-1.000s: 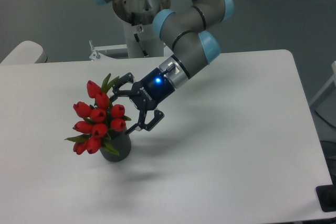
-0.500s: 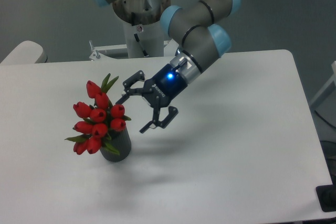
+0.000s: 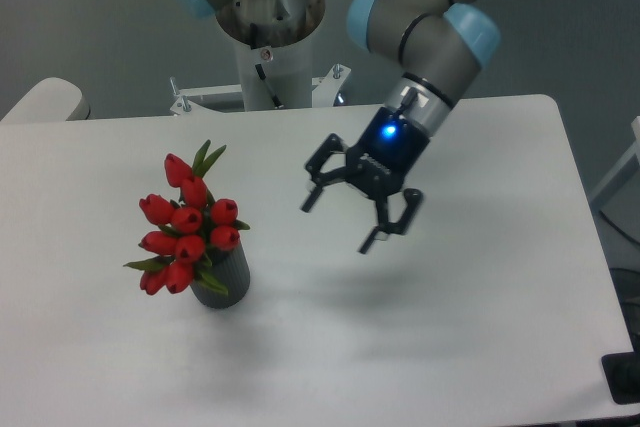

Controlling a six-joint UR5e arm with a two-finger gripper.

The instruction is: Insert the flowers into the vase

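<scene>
Standing in the vase (image 3: 222, 283), flowers (image 3: 186, 226) (leaning left), gripper (image 3: 339, 219) spread, empty, well apart.

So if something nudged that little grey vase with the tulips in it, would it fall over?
Probably quite easily. The vase is small and narrow, while the flowers spread wider than it and lean to one side, so it looks top-heavy. It would likely tip rather than slide. The gripper hangs well clear, jaws open.
</scene>
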